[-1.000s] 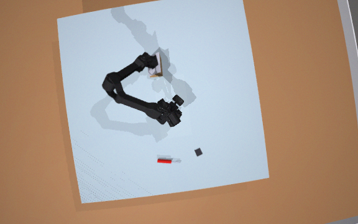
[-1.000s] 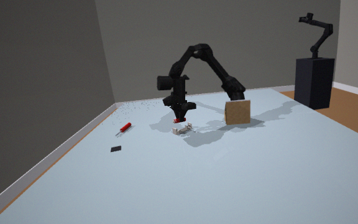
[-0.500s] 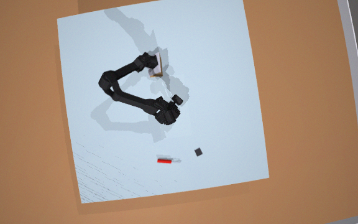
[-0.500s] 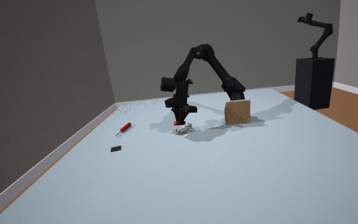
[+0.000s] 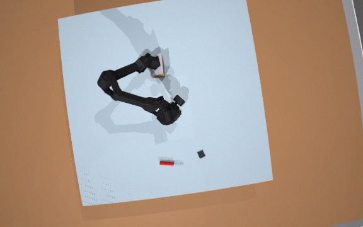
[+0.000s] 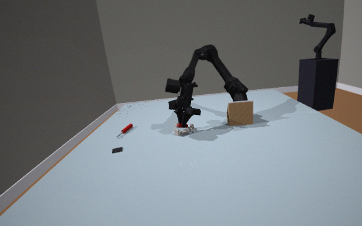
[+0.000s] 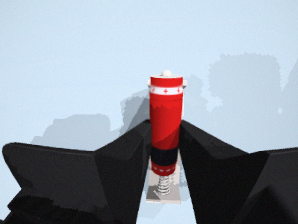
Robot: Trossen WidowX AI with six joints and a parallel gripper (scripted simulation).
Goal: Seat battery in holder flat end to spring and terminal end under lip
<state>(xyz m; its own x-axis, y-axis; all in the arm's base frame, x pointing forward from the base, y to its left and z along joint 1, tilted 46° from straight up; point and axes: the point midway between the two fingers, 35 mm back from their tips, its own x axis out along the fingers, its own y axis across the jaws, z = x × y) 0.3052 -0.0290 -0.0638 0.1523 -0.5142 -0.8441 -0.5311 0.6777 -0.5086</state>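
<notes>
Red-handled, a screwdriver (image 6: 125, 129) lies near your table's left edge beside a small dark square (image 6: 117, 150). Toward the middle, your gripper (image 6: 183, 125) clamps the red battery (image 6: 180, 125) low over the pale holder (image 6: 184, 130), spring (image 7: 164, 183) showing under its flat end; whether it sits inside cannot be told. Rightward stands a cardboard box (image 6: 240, 113).

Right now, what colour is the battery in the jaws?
Red, black band at the bottom; clearest in the wrist view: battery.
</notes>
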